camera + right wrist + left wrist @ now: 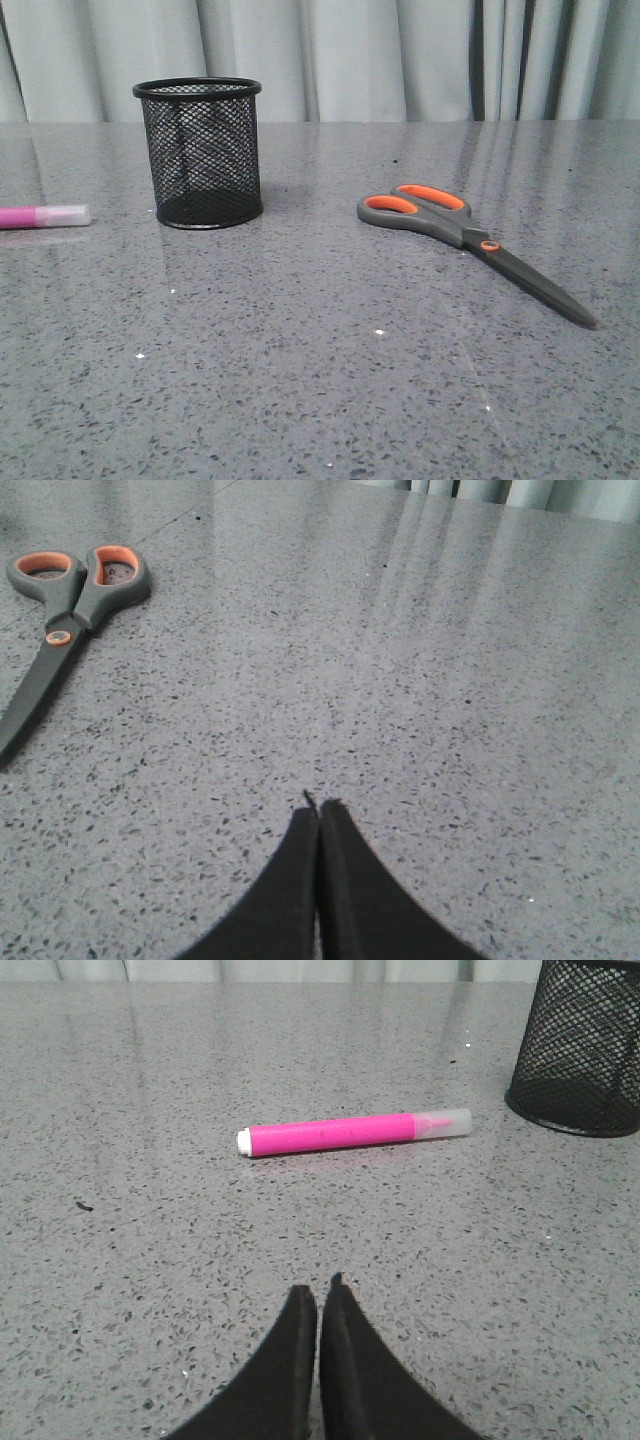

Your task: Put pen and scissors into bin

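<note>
The black mesh bin [200, 152] stands upright at the back left of the grey table and looks empty. The pink pen [40, 216] lies flat at the far left edge of the front view, cap toward the bin. In the left wrist view the pen [350, 1132] lies crosswise ahead of my left gripper [319, 1290], which is shut and empty, with the bin [583, 1045] off to one side. The scissors [470, 238] lie closed at the right, handles toward the bin. In the right wrist view the scissors [62, 628] lie off to one side of my shut, empty right gripper [319, 808].
The speckled grey table [320, 380] stretches wide toward the front. A pale curtain [400, 55] hangs behind the table's back edge. Neither arm shows in the front view.
</note>
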